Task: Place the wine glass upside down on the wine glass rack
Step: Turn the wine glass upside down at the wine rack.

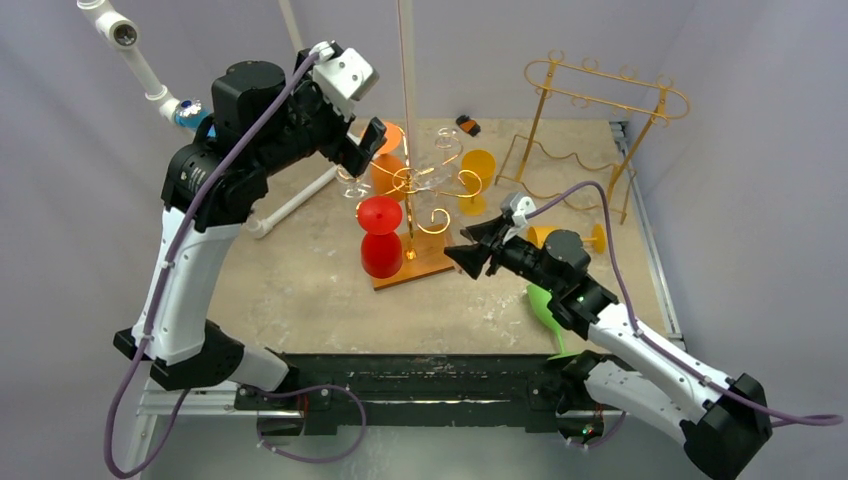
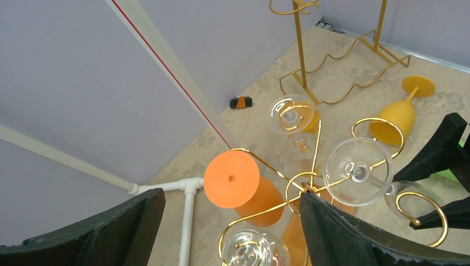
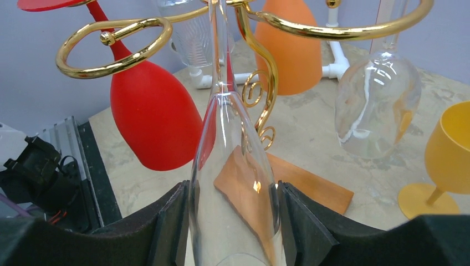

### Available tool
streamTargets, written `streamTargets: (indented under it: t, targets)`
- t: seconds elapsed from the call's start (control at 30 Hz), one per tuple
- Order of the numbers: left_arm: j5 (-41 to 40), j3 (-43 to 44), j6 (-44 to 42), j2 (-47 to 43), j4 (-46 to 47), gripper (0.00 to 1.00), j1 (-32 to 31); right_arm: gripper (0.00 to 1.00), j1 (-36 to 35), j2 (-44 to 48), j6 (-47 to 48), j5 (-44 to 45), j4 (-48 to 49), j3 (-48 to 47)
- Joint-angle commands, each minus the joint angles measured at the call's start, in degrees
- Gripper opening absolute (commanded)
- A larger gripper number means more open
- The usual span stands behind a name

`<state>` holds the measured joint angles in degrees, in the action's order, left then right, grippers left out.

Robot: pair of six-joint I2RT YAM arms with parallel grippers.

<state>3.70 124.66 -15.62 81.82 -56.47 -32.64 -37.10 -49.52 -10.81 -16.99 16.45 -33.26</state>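
Top view: I hold the right gripper [image 1: 468,250] just right of the wine glass rack [image 1: 408,181]. Left wrist view: the left gripper [image 2: 227,221] hangs wide open above the rack. Right wrist view: the jaws clamp the inverted clear wine glass [image 3: 233,183] under the rack's arms. The hanging step is under way, and I judge its foot must next seat on 1 hook.

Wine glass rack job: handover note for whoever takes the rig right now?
Left gripper: open, empty, above the rack.
Right gripper: closed on the clear wine glass, upside down, stem up among the rack's gold arms.
Done: glass picked up and inverted.
Left: check that the foot sits in a hook (not visible here), then release and back off.
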Motion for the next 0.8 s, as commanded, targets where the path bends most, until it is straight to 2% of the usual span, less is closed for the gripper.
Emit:
streamTargets:
  t: [0.0, 0.1, 0.33, 0.77]
  targets:
    - [-9.3, 8.3, 6.0, 4.7, -14.5, 1.00, 0.0, 0.00, -0.4, -0.1, 1.3, -1.8, 7.8, 0.3]
    - [-9.7, 12.8, 5.9, 8.1, -19.3, 1.00, 0.1, 0.00, -0.7, -0.6, 1.8, -2.2, 8.3, 0.4]
    - [-9.7, 12.5, 6.5, 8.5, -21.8, 1.00, 0.1, 0.00, -1.6, -1.6, 2.9, -2.9, 8.7, 0.8]
    - [-13.1, -0.7, 5.3, -1.2, -9.1, 1.00, 0.2, 0.00, -3.5, -4.0, 3.9, -3.9, 15.7, 3.0]
